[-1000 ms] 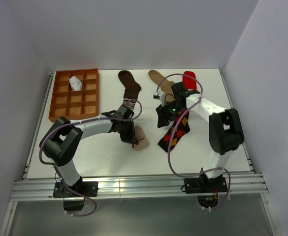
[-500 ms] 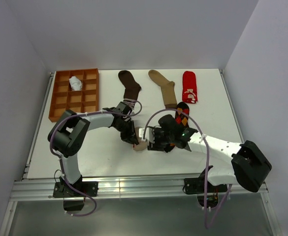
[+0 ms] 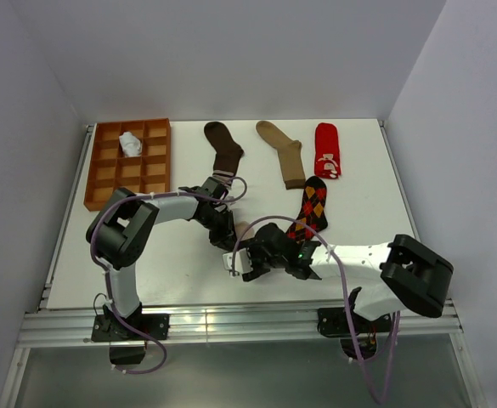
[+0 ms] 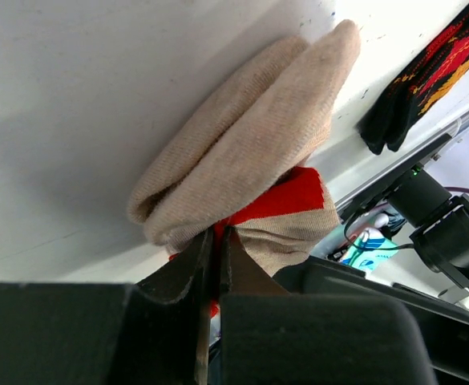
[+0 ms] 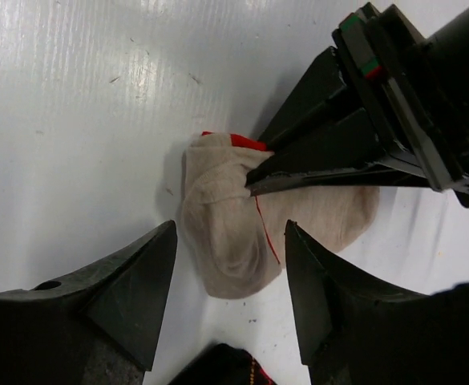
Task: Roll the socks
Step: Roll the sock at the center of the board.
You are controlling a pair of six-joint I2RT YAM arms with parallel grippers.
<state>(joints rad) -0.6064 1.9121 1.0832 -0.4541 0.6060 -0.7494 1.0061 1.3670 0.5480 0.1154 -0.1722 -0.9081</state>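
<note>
A second ago the right gripper hung toward 12 o'clock above the argyle sock, with part of the tan sock hidden. Now it sits low, spread wide, just at 5 o'clock of the beige sock, which has barely moved from a little toward 6 o'clock of the middle of the table. The left gripper has kept its fingers pressed together, pinching that folded sock by its red band. From above the two grippers cover most of the beige sock, and the left wrist view cuts the argyle sock off at its 2 o'clock corner.
</note>
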